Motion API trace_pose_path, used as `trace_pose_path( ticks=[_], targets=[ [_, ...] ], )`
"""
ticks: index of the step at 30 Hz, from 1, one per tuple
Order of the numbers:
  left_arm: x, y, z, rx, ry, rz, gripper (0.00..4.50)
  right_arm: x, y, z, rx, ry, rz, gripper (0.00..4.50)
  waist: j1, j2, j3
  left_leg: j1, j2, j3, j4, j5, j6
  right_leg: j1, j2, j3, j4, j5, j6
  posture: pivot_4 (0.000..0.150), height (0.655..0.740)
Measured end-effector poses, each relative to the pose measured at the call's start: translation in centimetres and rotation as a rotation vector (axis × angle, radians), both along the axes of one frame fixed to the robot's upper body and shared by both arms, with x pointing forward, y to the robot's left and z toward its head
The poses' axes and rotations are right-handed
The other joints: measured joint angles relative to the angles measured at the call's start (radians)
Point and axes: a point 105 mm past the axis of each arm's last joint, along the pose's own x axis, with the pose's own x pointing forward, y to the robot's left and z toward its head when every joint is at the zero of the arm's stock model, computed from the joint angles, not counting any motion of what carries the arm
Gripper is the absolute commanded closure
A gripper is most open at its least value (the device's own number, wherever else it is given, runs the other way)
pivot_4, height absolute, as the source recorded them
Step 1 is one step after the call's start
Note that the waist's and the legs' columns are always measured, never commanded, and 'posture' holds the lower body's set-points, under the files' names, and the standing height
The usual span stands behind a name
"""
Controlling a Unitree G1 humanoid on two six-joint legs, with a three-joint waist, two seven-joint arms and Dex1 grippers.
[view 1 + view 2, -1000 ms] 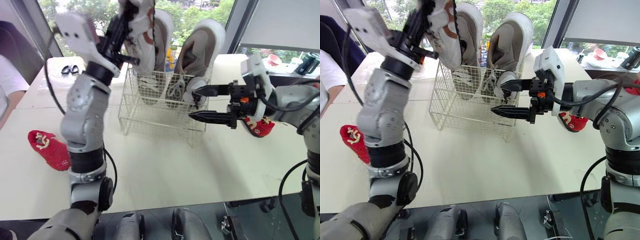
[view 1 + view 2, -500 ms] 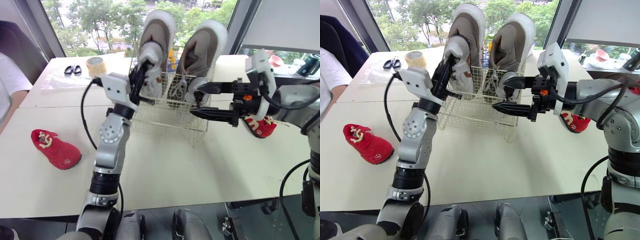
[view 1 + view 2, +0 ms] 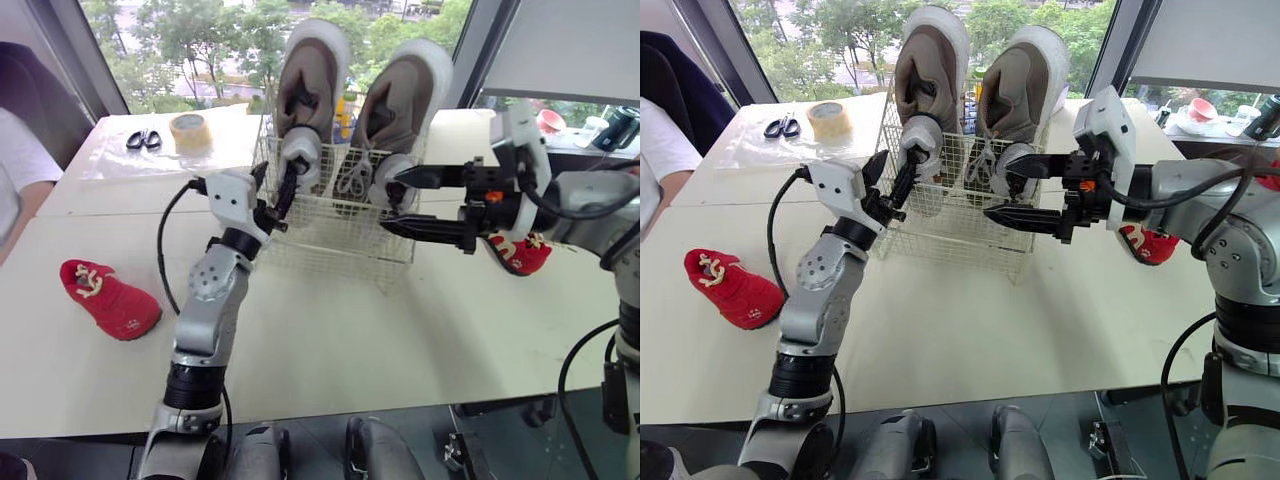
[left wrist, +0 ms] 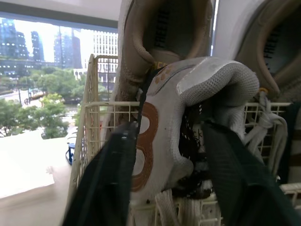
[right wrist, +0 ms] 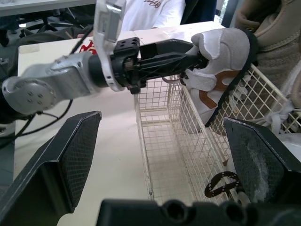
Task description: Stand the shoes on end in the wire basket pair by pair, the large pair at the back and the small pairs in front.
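Left gripper (image 4: 169, 129): jaws opening around a small white shoe (image 4: 188, 99), one finger in its opening, the other outside its left side. Shoe is grey-white mesh with orange-brown trim and a dark lining. It is on end at the front left corner of the wire basket (image 3: 330, 238), its lower part seen behind the wires and its top just above the rim. Right gripper (image 3: 392, 203): jaws wide apart, nothing held, hovering just beside the basket's right front corner. A second small white shoe (image 3: 385, 178) is noted inside that corner. Two large tan shoes (image 3: 305, 70) are stood on end at the back. The basket is placed toward the tabletop's far edge. One red shoe (image 3: 108, 298) is recorded near the left edge, another (image 3: 520, 255) near the right edge.
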Motion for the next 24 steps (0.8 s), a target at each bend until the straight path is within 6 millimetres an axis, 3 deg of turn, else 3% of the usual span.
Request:
trace_pose_path(
  ticks=[7, 13, 14, 16, 18, 21, 24],
  targets=[
    [-2.6, 0.7, 1.2, 0.159, 0.067, -0.134, 2.11, -0.2, -0.1, -0.7, 0.003, 0.036, 0.014, 0.00, -0.001, 0.001, 0.000, 0.000, 0.000, -0.001, 0.000, 0.000, 0.000, 0.000, 0.001, 0.000, 0.000, 0.000, 0.000, 0.150, 0.7400],
    [-4.1, 4.1, 1.9, 0.299, 0.181, -0.221, 2.11, -0.4, -0.2, -0.5, 0.069, 0.077, 0.019, 0.00, -0.002, 0.002, 0.000, 0.000, 0.000, 0.000, 0.000, 0.000, 0.000, 0.000, 0.001, 0.000, 0.000, 0.000, 0.000, 0.150, 0.7400],
    [-4.5, 4.7, 2.1, 0.274, 0.215, -0.270, 1.83, -0.4, -0.6, -0.1, 0.111, 0.086, 0.010, 0.00, -0.001, 0.002, 0.000, 0.000, 0.001, 0.000, 0.000, 0.000, 0.000, 0.000, 0.001, 0.000, 0.000, 0.000, 0.000, 0.150, 0.7400],
    [-5.5, 5.7, 2.7, 0.223, 0.255, -0.347, 1.24, -0.3, -1.6, 0.3, 0.172, 0.105, -0.021, 0.00, 0.002, 0.002, 0.000, 0.000, 0.000, -0.001, 0.000, 0.000, 0.000, 0.000, 0.000, 0.000, -0.001, 0.000, 0.000, 0.150, 0.7400],
    [-6.5, 6.3, 2.6, 0.177, 0.324, -0.429, 0.26, -0.1, -3.4, 0.9, 0.253, 0.110, -0.084, 0.00, 0.002, 0.002, 0.000, 0.000, -0.001, -0.001, 0.000, 0.000, 0.000, 0.001, 0.000, 0.000, -0.001, 0.000, 0.000, 0.150, 0.7400],
    [-7.6, 5.8, 1.5, 0.149, 0.427, -0.540, 0.09, 0.5, -6.9, 0.8, 0.359, 0.124, -0.237, 0.00, 0.004, 0.001, 0.000, 0.000, -0.001, -0.001, 0.000, 0.000, 0.000, 0.002, -0.001, 0.000, -0.002, 0.000, 0.000, 0.150, 0.7400],
    [-8.9, 5.0, 0.7, 0.126, 0.491, -0.645, 0.09, 0.4, -10.0, -1.1, 0.393, 0.185, -0.379, 0.00, 0.000, 0.002, 0.000, 0.001, -0.001, 0.000, -0.001, 0.000, 0.000, 0.002, 0.000, 0.000, -0.001, 0.000, 0.000, 0.150, 0.7400]
  ],
)
